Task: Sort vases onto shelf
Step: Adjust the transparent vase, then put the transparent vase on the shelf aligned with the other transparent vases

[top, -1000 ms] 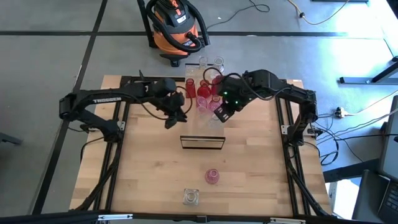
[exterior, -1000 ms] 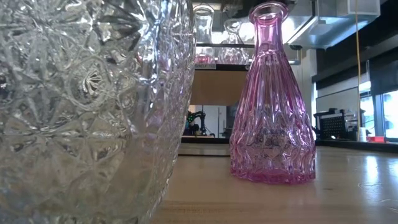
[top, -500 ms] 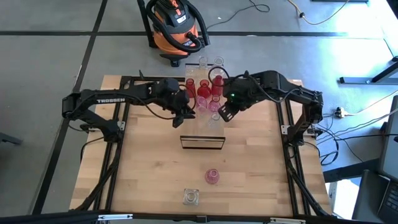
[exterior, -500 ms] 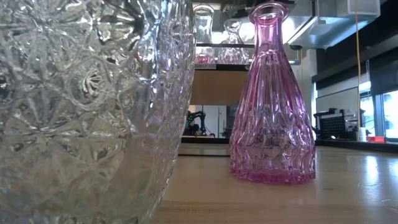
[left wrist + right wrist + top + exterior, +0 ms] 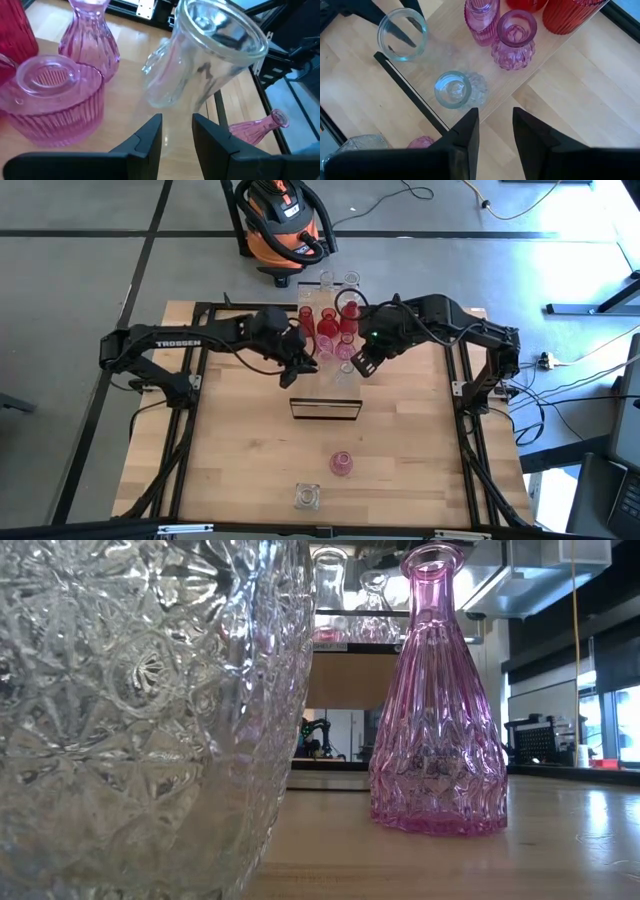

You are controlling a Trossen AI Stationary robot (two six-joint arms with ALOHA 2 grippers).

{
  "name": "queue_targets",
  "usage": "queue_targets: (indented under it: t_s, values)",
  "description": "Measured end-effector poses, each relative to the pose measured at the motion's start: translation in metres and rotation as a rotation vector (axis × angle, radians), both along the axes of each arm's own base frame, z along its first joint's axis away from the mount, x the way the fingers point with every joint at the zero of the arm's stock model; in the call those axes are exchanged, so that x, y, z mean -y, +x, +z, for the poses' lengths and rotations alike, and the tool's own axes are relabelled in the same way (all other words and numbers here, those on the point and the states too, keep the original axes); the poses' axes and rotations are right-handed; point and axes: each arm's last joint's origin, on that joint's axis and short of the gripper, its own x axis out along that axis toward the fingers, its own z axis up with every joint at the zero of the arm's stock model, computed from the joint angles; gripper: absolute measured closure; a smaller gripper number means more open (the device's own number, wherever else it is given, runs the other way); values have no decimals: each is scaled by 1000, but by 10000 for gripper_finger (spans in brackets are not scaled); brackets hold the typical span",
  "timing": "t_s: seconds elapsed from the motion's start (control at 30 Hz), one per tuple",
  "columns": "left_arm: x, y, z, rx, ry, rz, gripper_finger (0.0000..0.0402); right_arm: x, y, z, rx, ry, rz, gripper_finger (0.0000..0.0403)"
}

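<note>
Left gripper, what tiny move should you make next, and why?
Probably a small push forward, so that the left gripper comes around the clear vase. Its fingers are apart and hold nothing, and that vase stands just ahead of them, untouched. It could instead be backing off; the pictures do not settle that. The right gripper hangs empty above the shelf.
</note>
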Motion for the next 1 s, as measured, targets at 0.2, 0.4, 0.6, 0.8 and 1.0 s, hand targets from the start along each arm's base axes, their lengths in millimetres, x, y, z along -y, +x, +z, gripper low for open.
queue_targets:
  t_s: [0.2,0.4,0.6,0.8,1.0]
  values:
    - [2,-14,-3,-123,-24,76,301,0,0,0,0,0,1,299]
    - [24,-54,16,-220,-125,18,301,0,0,0,-5,-24,21,299]
    - [73,-86,41,-199,-300,-221,301,-6,-2,0,-14,-66,76,299]
    - [140,-88,44,-218,-338,-322,301,-27,-32,-7,-57,-130,113,299]
    - [202,-59,32,-141,-422,-325,301,-35,-81,-34,-125,-136,13,299]
